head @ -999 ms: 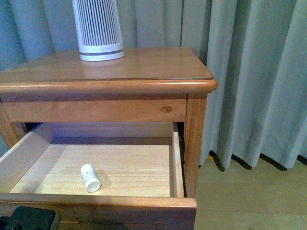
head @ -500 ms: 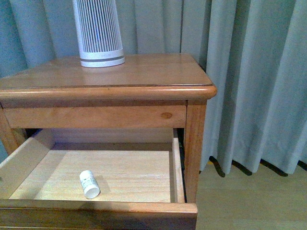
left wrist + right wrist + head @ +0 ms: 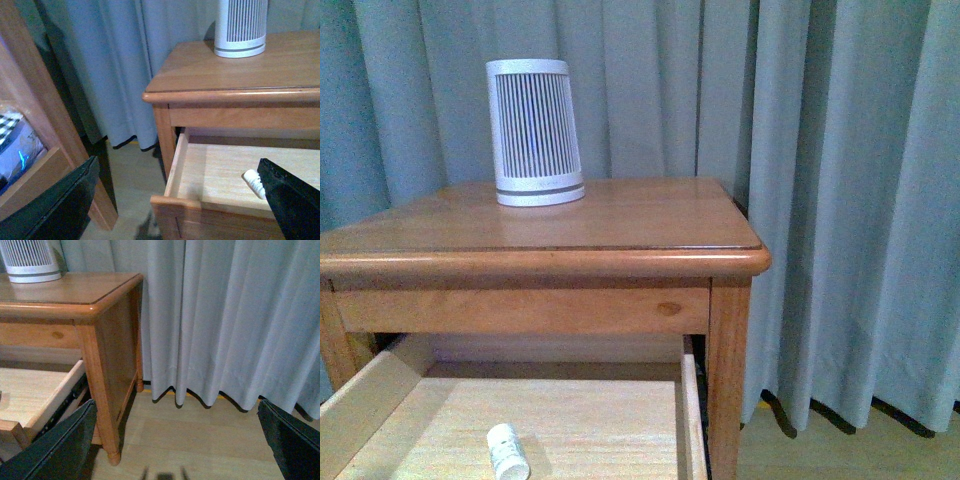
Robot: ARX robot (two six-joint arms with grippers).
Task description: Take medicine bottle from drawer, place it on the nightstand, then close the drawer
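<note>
Front view: the nightstand (image 3: 620, 262) is honey-coloured pine with a smooth, glossy flat top and a rounded front edge. A small dark knot (image 3: 668, 309) marks the rail under that edge. A tall white-grey ribbed cylinder (image 3: 535, 133), narrower at its top, stands upright at the back of the nightstand top. Below the rail the drawer (image 3: 692, 420) is pulled out, its pale raw-wood floor and walls showing. The small white bottle (image 3: 508, 452) lies on its side on the drawer floor, left of the middle. Grey pleated curtain (image 3: 840, 200) hangs behind and beside the nightstand.

Left wrist view: the left gripper (image 3: 177, 161) has its two black fingers (image 3: 50, 210) spread wide apart, with nothing held. The bottle (image 3: 252, 181) lies inside the open drawer (image 3: 175, 170), partly hidden behind one finger.

Right wrist view: the right gripper (image 3: 176, 402) is also spread wide and empty, its matte black fingers (image 3: 292, 440) at the lower corners. It faces the nightstand's (image 3: 107, 340) side leg, the curtain (image 3: 225, 320) and the pale wood floor (image 3: 190, 440). The bottle is not seen here.
</note>
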